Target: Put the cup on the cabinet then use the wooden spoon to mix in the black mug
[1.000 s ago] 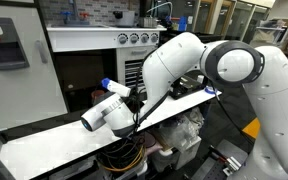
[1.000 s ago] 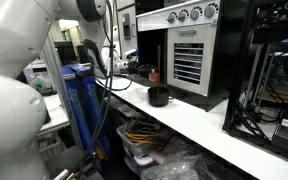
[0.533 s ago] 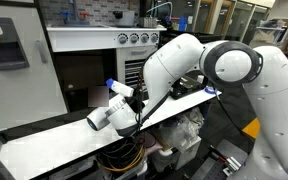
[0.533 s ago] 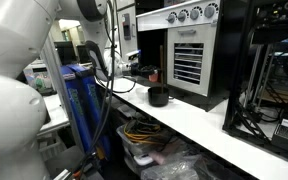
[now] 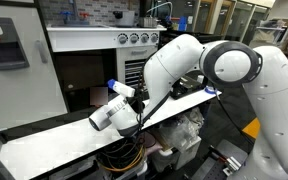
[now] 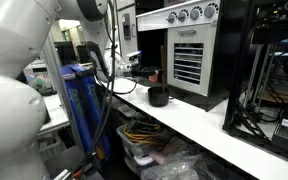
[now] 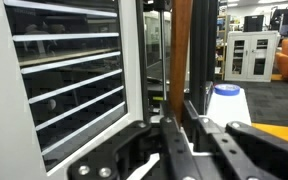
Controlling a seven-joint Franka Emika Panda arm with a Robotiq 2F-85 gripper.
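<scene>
hand (image 7: 174, 128): nearly closed, gripping the wooden spoon (image 7: 181, 60) by its handle | cup (image 6: 153, 76): just behind black mug (image 6: 158, 96) | black mug: on white worktop (image 6: 216, 126)

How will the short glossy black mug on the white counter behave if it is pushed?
The short glossy black mug looks squat, so it would probably slide rather than tip. Its shiny surface may be slippery to grip. The white counter looks smooth, so a light push could move it.
</scene>
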